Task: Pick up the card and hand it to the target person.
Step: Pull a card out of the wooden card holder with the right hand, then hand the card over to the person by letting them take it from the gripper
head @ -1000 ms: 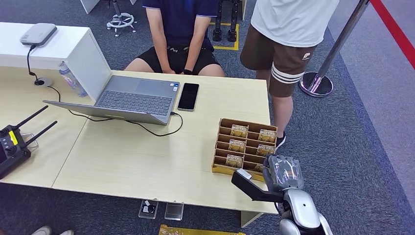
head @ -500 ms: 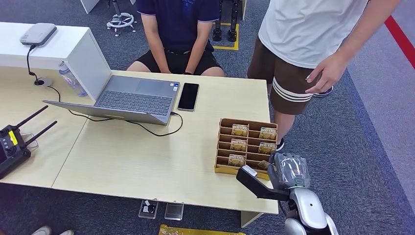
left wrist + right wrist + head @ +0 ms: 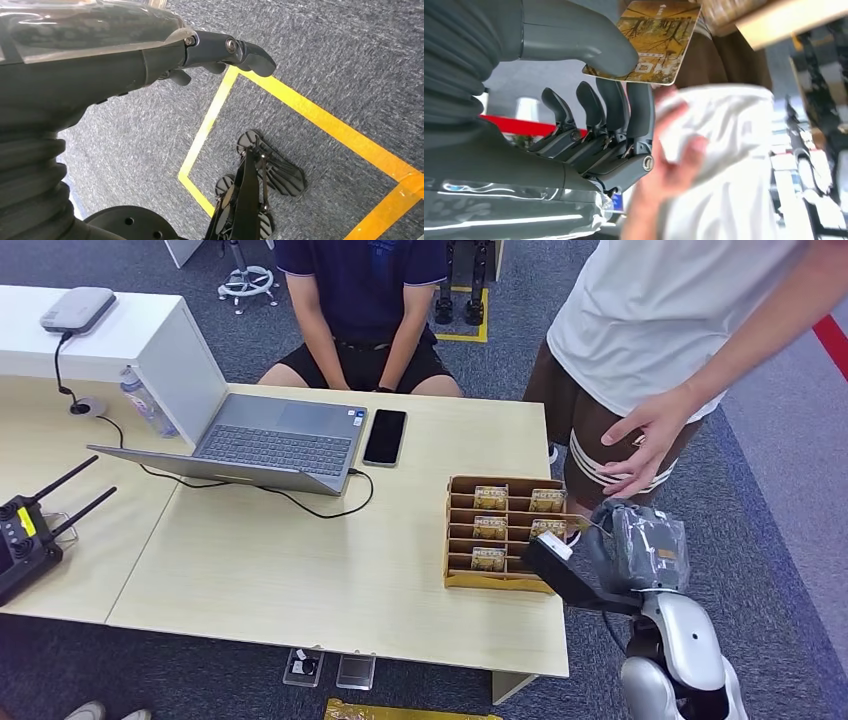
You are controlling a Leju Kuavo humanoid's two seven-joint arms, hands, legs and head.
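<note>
My right hand is raised just past the table's right edge, beside the wooden card box. In the right wrist view the thumb and fingers pinch a yellow-brown printed card. A person in a white shirt stands close on the right. Their open hand reaches down just above my right hand and appears blurred behind the fingers. Several more cards stand in the box. My left hand hangs over the carpet with nothing in it, its fingers stretched out.
On the table are an open laptop, a black phone and a black remote controller at the left edge. A seated person in a dark shirt is at the far side. A white box and a bottle stand far left.
My right hand has lifted from the box's near corner and moved right and away with the card. The person in white has stepped closer and lowered a hand toward it.
</note>
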